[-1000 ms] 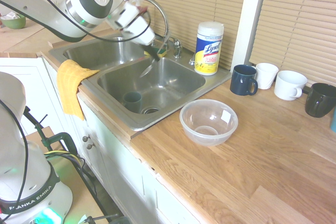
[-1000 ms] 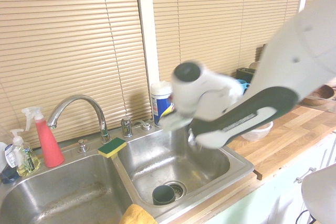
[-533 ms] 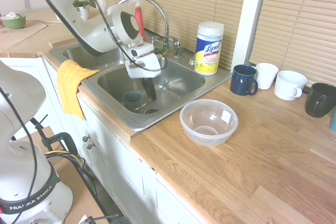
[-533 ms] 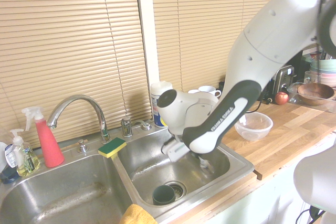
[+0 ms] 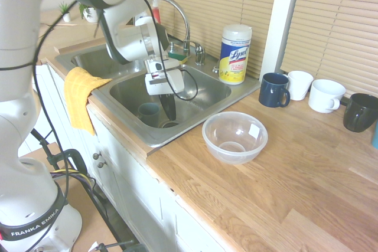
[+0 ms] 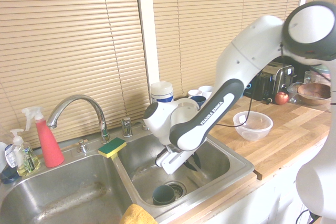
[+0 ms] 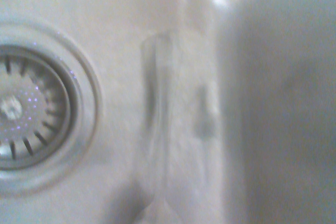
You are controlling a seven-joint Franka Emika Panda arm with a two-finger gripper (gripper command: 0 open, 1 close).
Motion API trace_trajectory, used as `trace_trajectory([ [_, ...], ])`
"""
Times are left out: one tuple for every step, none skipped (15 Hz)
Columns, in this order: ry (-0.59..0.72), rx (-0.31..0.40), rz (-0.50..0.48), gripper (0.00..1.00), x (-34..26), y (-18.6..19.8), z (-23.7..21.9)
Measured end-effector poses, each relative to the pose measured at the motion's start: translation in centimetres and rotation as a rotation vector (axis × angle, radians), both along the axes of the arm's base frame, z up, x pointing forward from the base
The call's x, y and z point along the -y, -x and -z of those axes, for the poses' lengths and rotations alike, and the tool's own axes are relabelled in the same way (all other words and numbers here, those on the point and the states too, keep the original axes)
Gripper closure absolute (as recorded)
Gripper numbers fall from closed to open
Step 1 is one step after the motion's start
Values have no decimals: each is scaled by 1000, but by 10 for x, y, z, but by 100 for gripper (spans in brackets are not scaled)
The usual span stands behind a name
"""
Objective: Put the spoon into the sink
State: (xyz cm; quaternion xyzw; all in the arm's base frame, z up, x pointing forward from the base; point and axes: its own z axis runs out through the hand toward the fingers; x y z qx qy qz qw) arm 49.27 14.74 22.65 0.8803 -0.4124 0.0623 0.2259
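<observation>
The sink (image 5: 127, 123) is a steel two-basin unit with a curved faucet (image 5: 178, 13). My gripper (image 5: 169, 109) reaches down into the right basin, close above its floor and just beside the drain (image 7: 31, 103). From the other side the gripper (image 6: 190, 165) sits low against the basin's right half. In the wrist view a slim, blurred silvery shape, probably the spoon (image 7: 157, 124), runs along the basin floor next to the drain. Neither exterior view shows the spoon. I cannot tell whether it is held or lying loose.
A dark cup (image 5: 149, 111) stands in the right basin by the drain. A yellow cloth (image 5: 80, 92) hangs over the sink's front rim. A clear bowl (image 5: 234, 137), a Lysol canister (image 5: 234, 54) and several mugs (image 5: 274, 90) are on the wooden counter. A sponge (image 6: 112, 147) sits behind the divider.
The gripper has come down from beside the faucet, where it held the spoon, into the right basin. Over the last half second it has stayed low while the arm's upper links shifted.
</observation>
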Motion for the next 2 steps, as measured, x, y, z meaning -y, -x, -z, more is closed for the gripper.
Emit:
trace_trajectory([
  [-7, 9, 2, 0, -1, -7, 0],
  [-15, 25, -9, 0, -6, -9, -3],
])
